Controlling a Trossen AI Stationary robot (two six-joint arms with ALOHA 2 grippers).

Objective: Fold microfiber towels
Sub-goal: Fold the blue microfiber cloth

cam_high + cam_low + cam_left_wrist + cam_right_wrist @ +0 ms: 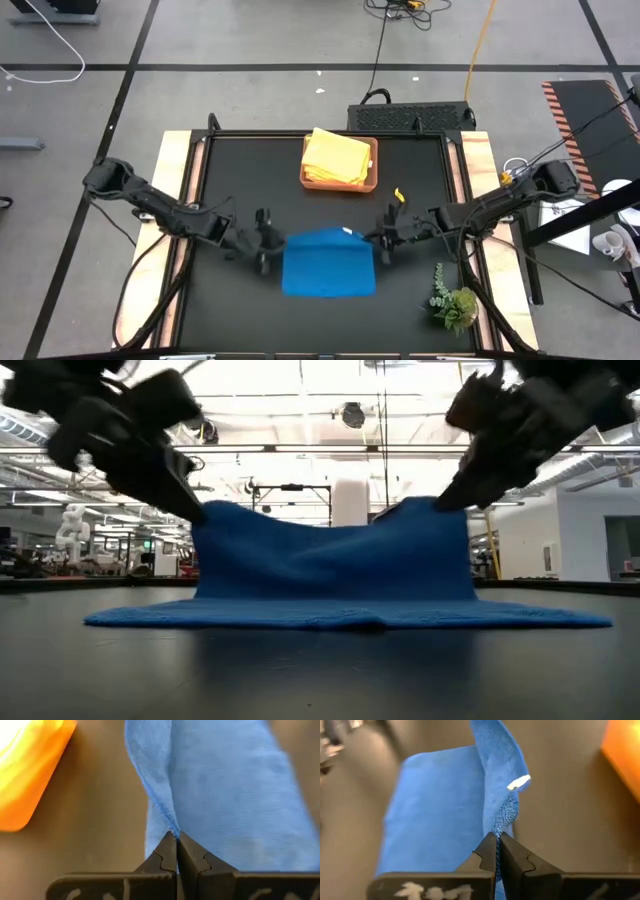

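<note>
Blue towel (340, 585) droops over black table (320, 670), workshop behind.

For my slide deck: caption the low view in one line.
Left gripper and right gripper, each shut on the blue towel, lift one edge off the black table.

Blue towel (435, 805): fuzzy, matt cloth, fine nap with a looped pile at its edge (white tag there). Table (240, 170): smooth, dark, faintly reflective top with pale wooden side rails. Gripper fingers (165, 857): matt dark plastic. Yellow towels (335, 157): soft cloth in a smooth brown tray (371, 180).
</note>
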